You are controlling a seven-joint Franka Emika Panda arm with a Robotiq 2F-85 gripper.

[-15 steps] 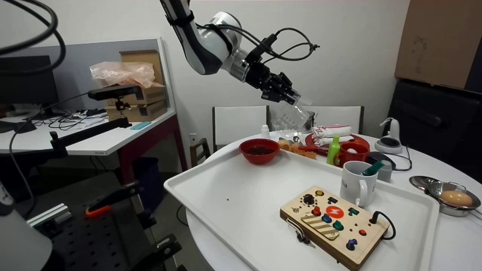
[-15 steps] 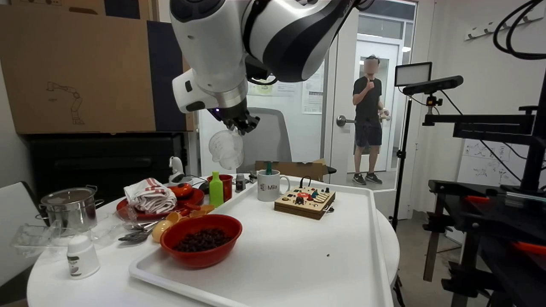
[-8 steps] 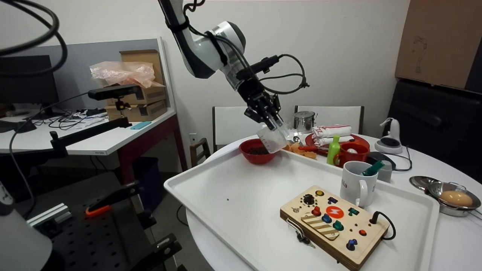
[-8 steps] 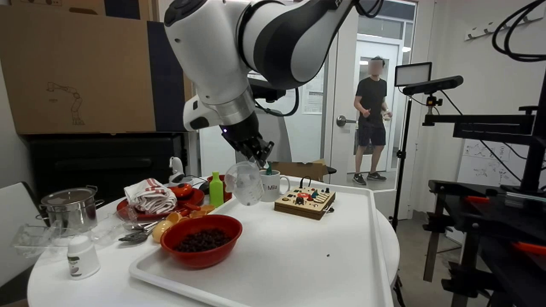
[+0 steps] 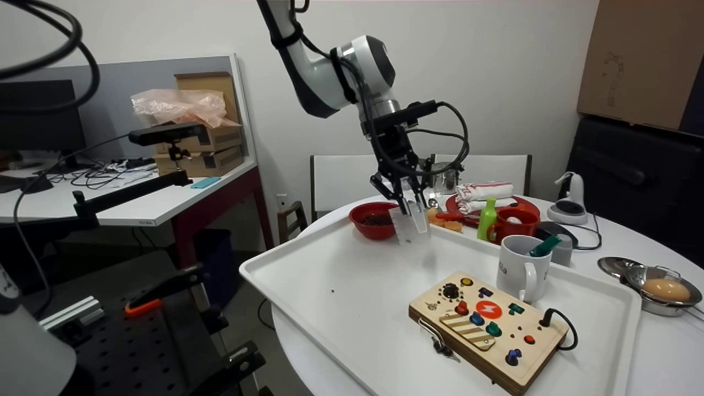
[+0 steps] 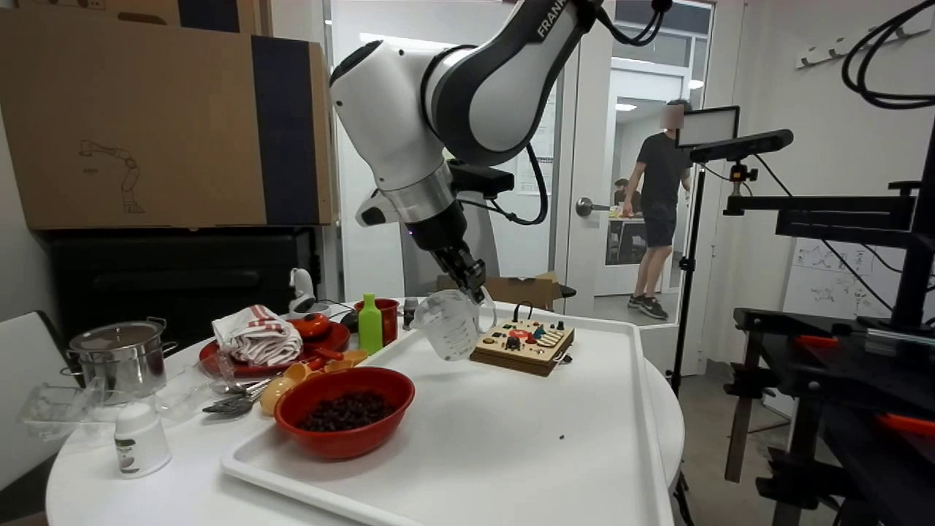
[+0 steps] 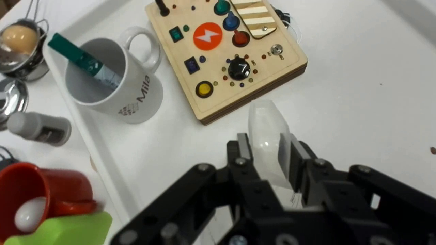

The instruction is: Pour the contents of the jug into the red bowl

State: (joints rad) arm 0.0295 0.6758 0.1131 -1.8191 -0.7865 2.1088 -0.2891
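Jug [image 6: 447, 332]: see-through, hanging just below the fingers [image 7: 244, 148], no contents visible.
Handle [image 7: 265, 124]: clamped between the two fingers.
Long axis: slanted, mouth leaning toward the red bowl [image 6: 343, 440]; base touching tray [image 6: 511, 446], cannot tell.
Red bowl: off to one side of the fingers, holding dark pieces [image 6: 349, 411].
Coming move: probably levelling the base for set-down.

Rnd wht desk [image 6: 186, 497] has lg rect. wht tray [image 5: 330, 324] flat on it; one corner sticks out past the edge. Also directly on desk, outside tray: grn bottle [image 6: 370, 326] just beside red mug [image 5: 520, 231], red plate [image 5: 530, 206] nr both, metal pot [image 6: 128, 365] nr wht bottle [image 6: 142, 442], gry bottle [image 7: 40, 128] nr tray rim, silver bowl [image 5: 657, 309] just beside silver disc [image 5: 615, 265].
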